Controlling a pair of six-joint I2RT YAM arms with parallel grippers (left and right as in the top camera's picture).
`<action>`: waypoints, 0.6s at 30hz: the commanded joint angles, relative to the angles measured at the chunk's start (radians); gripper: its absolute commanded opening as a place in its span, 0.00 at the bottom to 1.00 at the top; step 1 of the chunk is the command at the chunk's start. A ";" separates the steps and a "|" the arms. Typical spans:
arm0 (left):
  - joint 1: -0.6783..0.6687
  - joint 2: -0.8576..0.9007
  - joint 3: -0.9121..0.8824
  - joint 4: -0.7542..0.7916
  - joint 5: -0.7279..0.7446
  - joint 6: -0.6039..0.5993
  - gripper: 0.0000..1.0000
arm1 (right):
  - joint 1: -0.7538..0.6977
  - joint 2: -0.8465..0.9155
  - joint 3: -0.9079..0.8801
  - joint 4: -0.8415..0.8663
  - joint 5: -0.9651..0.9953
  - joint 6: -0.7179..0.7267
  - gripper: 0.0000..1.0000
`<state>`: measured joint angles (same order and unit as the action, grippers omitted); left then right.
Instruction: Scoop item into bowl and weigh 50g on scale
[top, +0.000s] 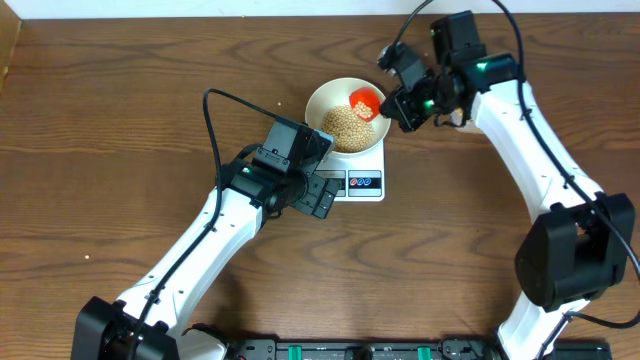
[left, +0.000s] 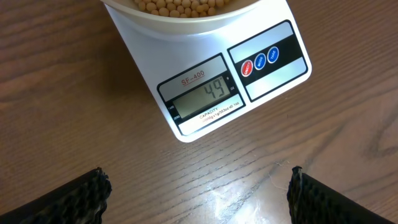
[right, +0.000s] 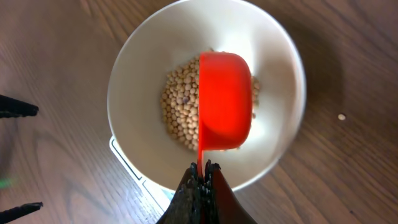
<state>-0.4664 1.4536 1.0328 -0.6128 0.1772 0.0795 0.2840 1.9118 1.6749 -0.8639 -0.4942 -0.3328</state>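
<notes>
The white bowl (top: 322, 100) stands on the white scale (top: 362, 182) and holds a heap of tan beans (top: 348, 127). The scale's display (left: 200, 96) reads 49, beside its red and blue buttons (left: 259, 60). My right gripper (right: 204, 170) is shut on the handle of a red scoop (right: 225, 99), held tipped over the beans (right: 180, 106) inside the bowl (right: 134, 74). The scoop (top: 366, 101) shows over the bowl's right side in the overhead view. My left gripper (left: 198, 190) is open and empty, well above the table just in front of the scale.
Stray beans lie on the wood left of and behind the bowl. My left arm (top: 290, 165) sits close against the scale's left front. The table's far edge runs just behind the bowl.
</notes>
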 joint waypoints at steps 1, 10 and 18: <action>0.002 0.011 -0.002 0.000 -0.010 0.006 0.93 | 0.029 -0.031 0.027 0.000 0.048 -0.024 0.01; 0.002 0.011 -0.002 0.000 -0.010 0.006 0.93 | 0.017 -0.031 0.027 0.000 0.034 -0.019 0.01; 0.002 0.011 -0.003 0.000 -0.010 0.006 0.94 | 0.032 -0.031 0.027 -0.007 0.042 -0.046 0.01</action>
<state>-0.4664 1.4536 1.0328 -0.6128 0.1768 0.0795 0.3107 1.9118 1.6749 -0.8703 -0.4515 -0.3515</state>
